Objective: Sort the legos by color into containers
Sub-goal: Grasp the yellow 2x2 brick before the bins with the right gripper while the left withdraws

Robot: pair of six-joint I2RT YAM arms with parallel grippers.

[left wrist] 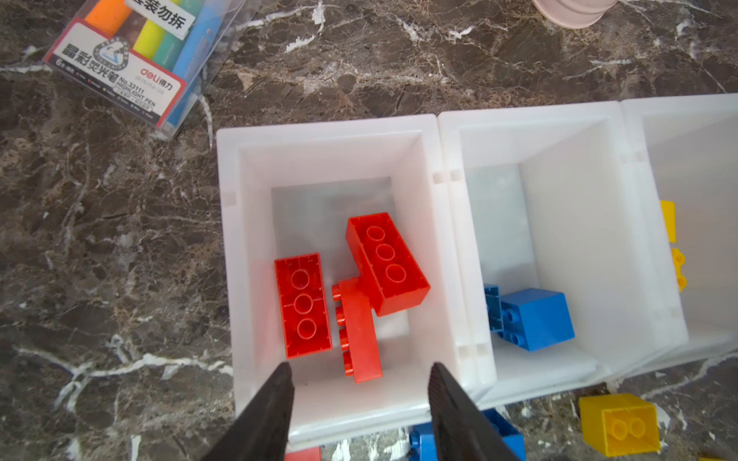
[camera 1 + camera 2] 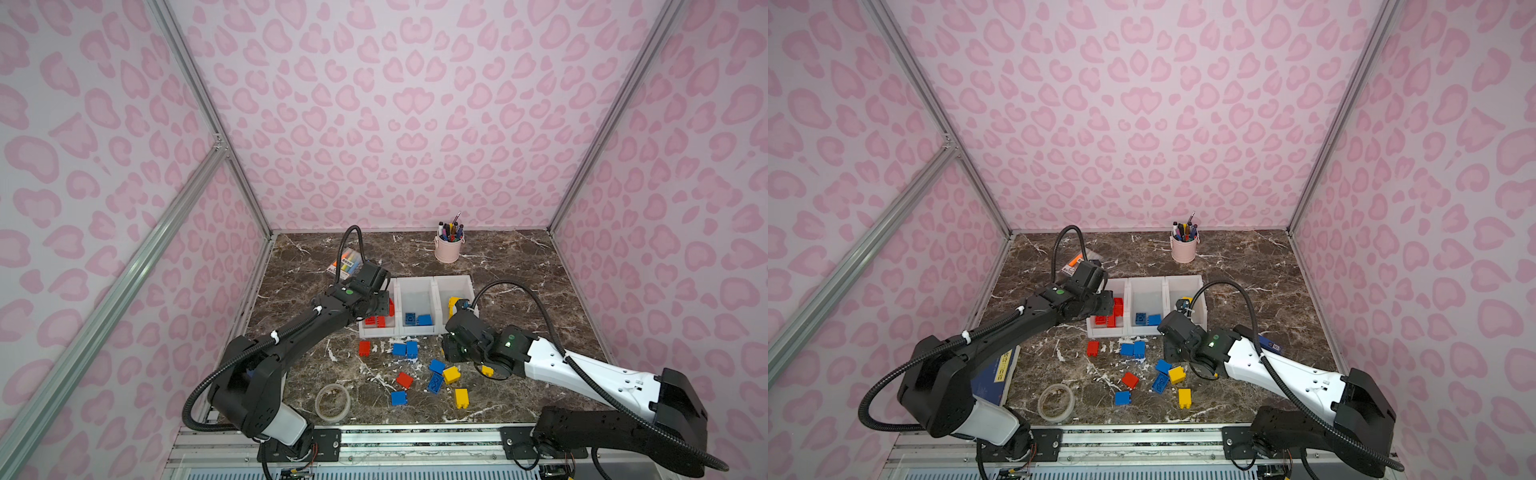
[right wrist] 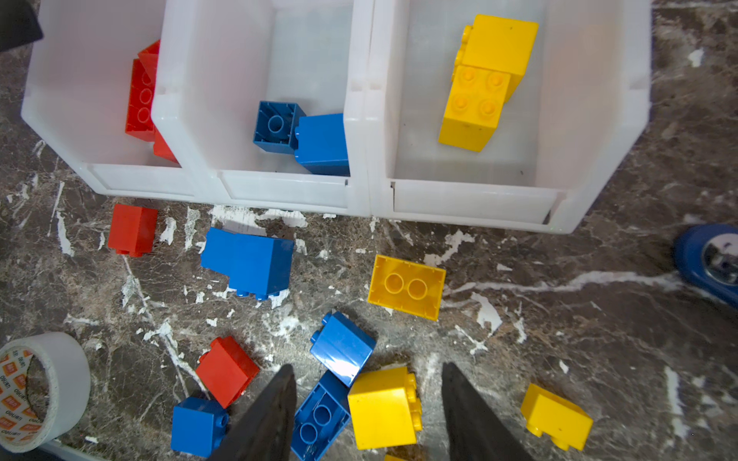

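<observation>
Three joined white containers [image 2: 415,291] stand mid-table. My left gripper [image 1: 359,367] hangs open over the left bin [image 1: 319,127], nothing between its fingers; three red legos [image 1: 385,259] lie inside. The middle bin [image 3: 255,24] holds two blue bricks [image 3: 319,143], and the right bin [image 3: 591,80] holds yellow bricks [image 3: 487,76]. My right gripper [image 3: 368,367] is open above the loose bricks in front of the bins, its fingers straddling a yellow brick [image 3: 383,407] and an upturned blue oblong brick [image 3: 319,419]. Other red [image 2: 364,348], blue [image 2: 405,348] and yellow [image 2: 461,397] legos lie scattered on the marble.
A pink pen cup [image 2: 448,248] stands at the back and a pack of highlighters [image 2: 347,264] lies behind the left bin. A tape roll [image 2: 332,402] sits near the front edge. A blue book [image 2: 996,370] lies under the left arm, and a blue object [image 3: 707,259] sits right of the bins.
</observation>
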